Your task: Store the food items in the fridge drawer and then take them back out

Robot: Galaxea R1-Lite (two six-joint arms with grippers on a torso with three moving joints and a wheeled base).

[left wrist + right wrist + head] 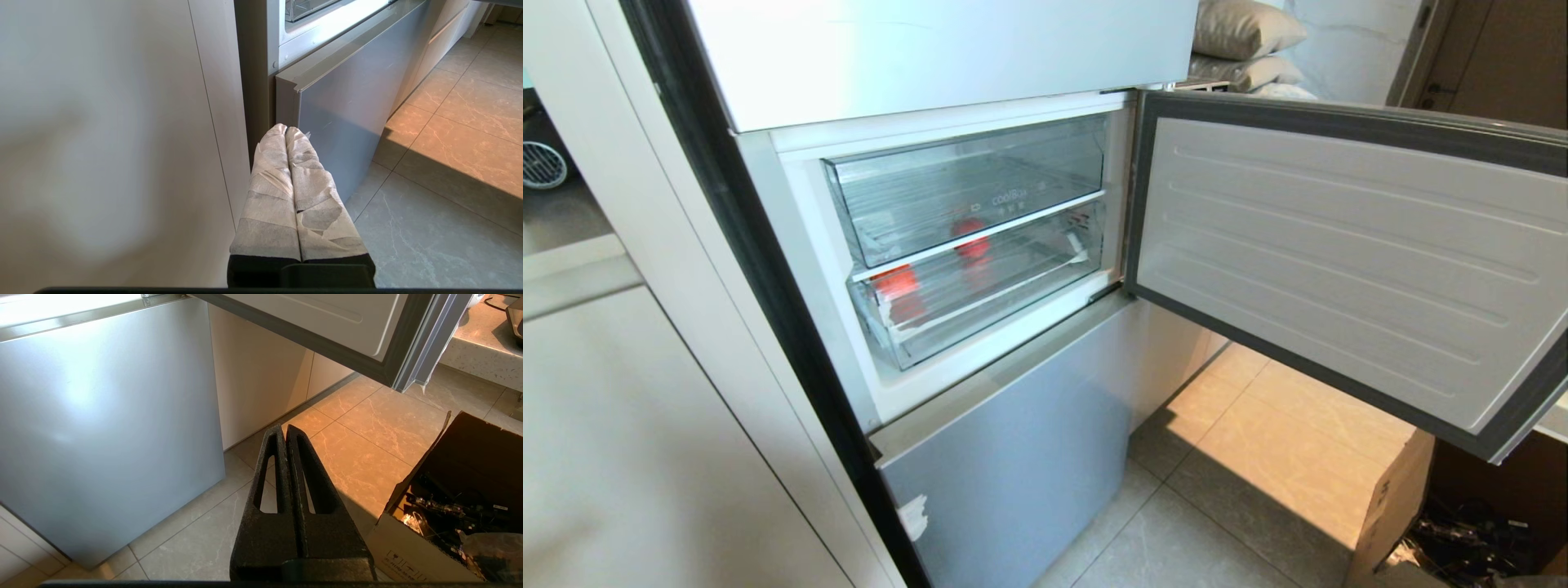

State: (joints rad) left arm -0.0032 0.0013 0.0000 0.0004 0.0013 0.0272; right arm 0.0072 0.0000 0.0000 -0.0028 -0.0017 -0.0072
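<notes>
Fridge door [1339, 261] swung open to the right. Both food items sit inside the fridge drawer [988, 294], the lower clear one under the coolBox drawer [964, 192]: one red item [900, 287] near its front left corner, the other [970, 237] further back, mid drawer. Left hand [286, 130], fingers wrapped in white tape, pressed together, holding nothing, low by the grey bottom door [347, 122]. Right hand [284, 430] likewise closed and empty, over the floor tiles [367, 437] beside a cardboard box [412, 547]

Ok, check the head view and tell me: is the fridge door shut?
No, the fridge door stands swung wide open to the right, baring the two clear drawers inside.
</notes>
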